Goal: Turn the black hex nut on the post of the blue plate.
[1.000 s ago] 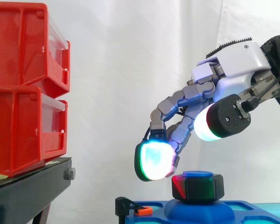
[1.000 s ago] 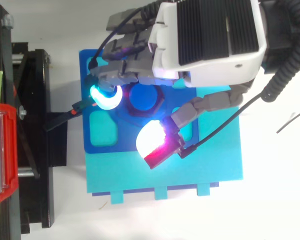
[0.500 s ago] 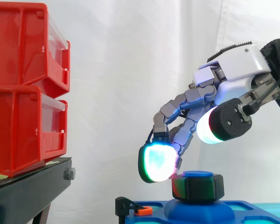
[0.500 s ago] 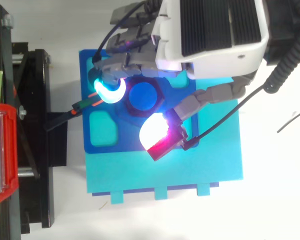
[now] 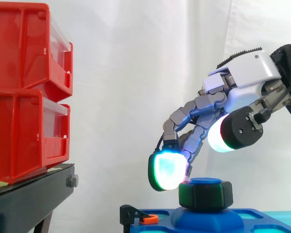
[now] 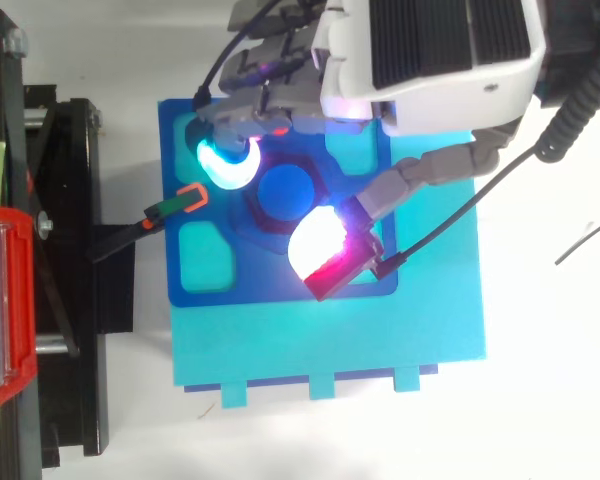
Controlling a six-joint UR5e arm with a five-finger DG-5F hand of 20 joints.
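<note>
— Any words, numbers or labels you can read here?

— None. The fronts of the red bins (image 5: 24, 92) are plain as far as I can tell.

— And down where the work is?

— Nothing legible there either. The blue plate (image 6: 270, 285) and the black hex nut (image 5: 205, 195) carry no mark I can make out, and neither does the white shell of the hand (image 5: 242, 82).
</note>
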